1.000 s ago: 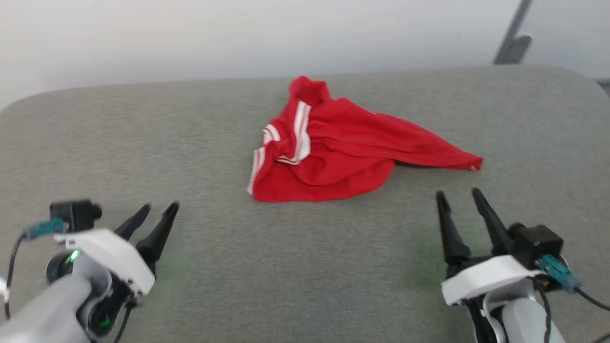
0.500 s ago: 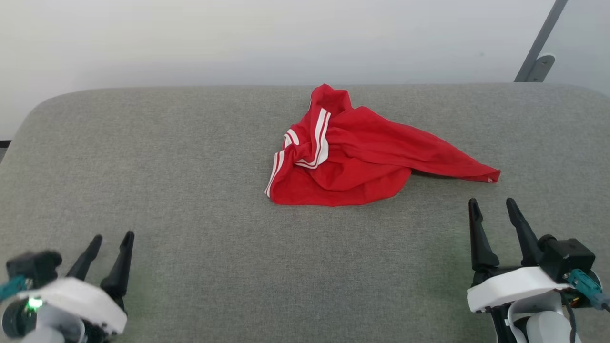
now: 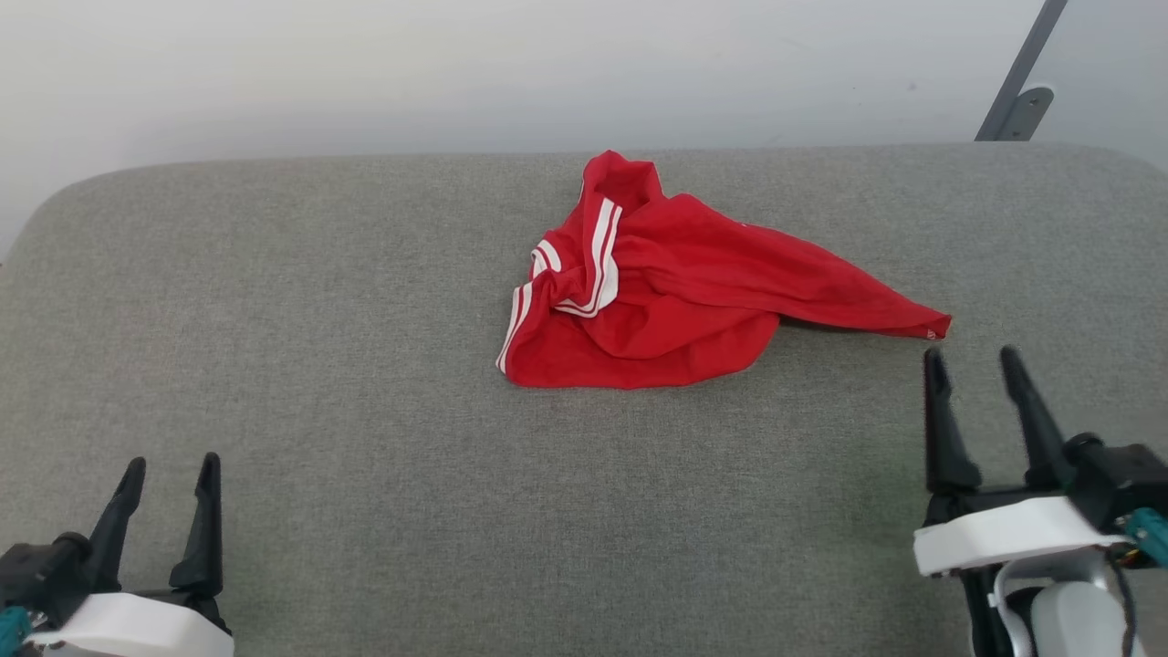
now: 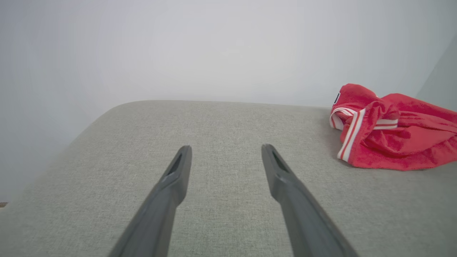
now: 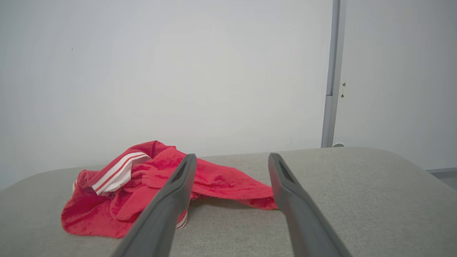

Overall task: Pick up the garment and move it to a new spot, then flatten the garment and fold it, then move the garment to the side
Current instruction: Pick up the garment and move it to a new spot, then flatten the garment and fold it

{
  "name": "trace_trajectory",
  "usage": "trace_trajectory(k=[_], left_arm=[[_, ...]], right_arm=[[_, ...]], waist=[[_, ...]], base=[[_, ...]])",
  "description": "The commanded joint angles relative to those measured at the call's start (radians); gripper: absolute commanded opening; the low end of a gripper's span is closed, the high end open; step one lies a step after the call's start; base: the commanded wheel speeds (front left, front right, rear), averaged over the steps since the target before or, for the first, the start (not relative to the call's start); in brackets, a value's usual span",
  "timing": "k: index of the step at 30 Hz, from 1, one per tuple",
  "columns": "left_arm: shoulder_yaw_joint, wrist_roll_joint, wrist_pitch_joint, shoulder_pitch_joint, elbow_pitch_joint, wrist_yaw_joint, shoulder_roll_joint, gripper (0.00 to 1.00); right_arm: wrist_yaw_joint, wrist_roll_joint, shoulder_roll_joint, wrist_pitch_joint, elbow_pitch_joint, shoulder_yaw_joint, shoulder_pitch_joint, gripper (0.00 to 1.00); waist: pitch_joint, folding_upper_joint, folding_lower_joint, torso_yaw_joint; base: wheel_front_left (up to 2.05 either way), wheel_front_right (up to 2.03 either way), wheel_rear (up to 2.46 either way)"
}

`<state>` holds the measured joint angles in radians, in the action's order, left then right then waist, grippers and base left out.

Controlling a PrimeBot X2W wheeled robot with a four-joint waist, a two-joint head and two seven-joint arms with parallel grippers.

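The garment (image 3: 675, 292) lies crumpled in a red heap with white-and-red striped trim near the far middle of the grey surface (image 3: 365, 411), one corner trailing toward the right. My right gripper (image 3: 974, 358) stands open just short of that trailing corner, nothing between its fingers. Far off at the lower left, my left gripper (image 3: 171, 465) is open and holds nothing. The left wrist view has the garment (image 4: 389, 128) at its right edge, beyond the left gripper (image 4: 225, 150). In the right wrist view the garment (image 5: 142, 185) sits ahead and left of the right gripper (image 5: 230, 157). No lettering shows.
The grey cushioned surface has rounded far corners and ends at a pale wall (image 3: 456, 64). A grey metal post with a bracket (image 3: 1017, 100) stands behind the far right corner, seen as a vertical post (image 5: 332, 78) in the right wrist view.
The head view has shifted. My left gripper has drawn back toward the lower left, away from the garment; the right gripper stays open near the trailing corner. The garment lies as before.
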<state>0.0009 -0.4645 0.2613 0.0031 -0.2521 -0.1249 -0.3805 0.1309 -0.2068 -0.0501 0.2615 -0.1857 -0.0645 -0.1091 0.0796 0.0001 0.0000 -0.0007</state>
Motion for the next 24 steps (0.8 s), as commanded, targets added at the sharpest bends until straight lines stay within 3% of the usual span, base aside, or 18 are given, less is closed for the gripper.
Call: trace_trajectory(k=[1,8,24], left_arm=[[0.027,0.037,0.005,0.024,0.024,-0.005,0.023,1.00],[0.022,0.063,0.005,0.045,0.074,-0.006,0.044,1.00],[-0.017,0.048,0.005,-0.003,0.108,-0.005,0.016,1.00]], right_arm=[[0.000,0.002,-0.001,0.005,0.030,-0.009,-0.001,1.00],[0.000,-0.003,-0.001,0.005,0.084,-0.028,0.026,1.00],[0.000,-0.019,-0.001,0.005,0.078,-0.017,0.013,1.00]], waist=[[0.002,-0.0001,0.0000,0.000],[0.007,-0.0001,0.0000,-0.004],[0.025,-0.0001,0.0000,-0.013]], base=[[0.00,0.00,0.00],[0.00,0.00,0.00],[0.00,0.00,0.00]])
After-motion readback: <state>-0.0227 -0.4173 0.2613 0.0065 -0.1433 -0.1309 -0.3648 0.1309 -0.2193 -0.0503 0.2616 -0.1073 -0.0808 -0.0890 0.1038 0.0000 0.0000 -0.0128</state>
